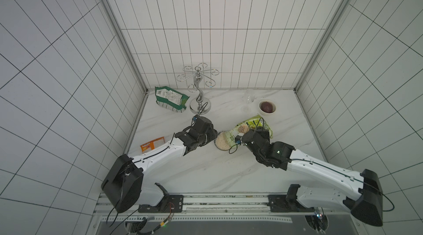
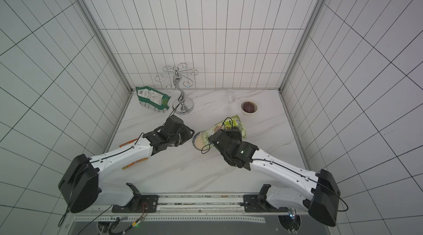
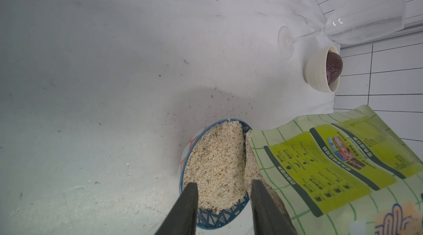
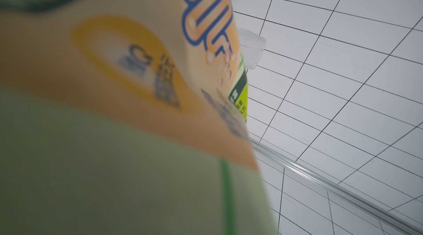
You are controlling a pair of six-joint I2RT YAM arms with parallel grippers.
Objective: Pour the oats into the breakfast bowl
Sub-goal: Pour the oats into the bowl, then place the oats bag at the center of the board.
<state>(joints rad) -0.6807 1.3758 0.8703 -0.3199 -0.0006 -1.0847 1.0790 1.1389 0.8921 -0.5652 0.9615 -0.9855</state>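
Robot is tipping an oat pouch (image 1: 249, 123) over a brimming breakfast bowl (image 1: 215, 142).
In both top views, the right gripper's (image 1: 243, 134) hidden fingers are pinching the tilted pouch. In the left wrist view, the left gripper's (image 3: 223, 183) fingers are hovering over the bowl. The oats (image 3: 215, 160) are heaping to its rim, so more pouring risks overflowing. In the right wrist view, the blurred pouch is filling the left half of the frame.

pouch (image 3: 332, 165) | print too blurred to read; no legible text
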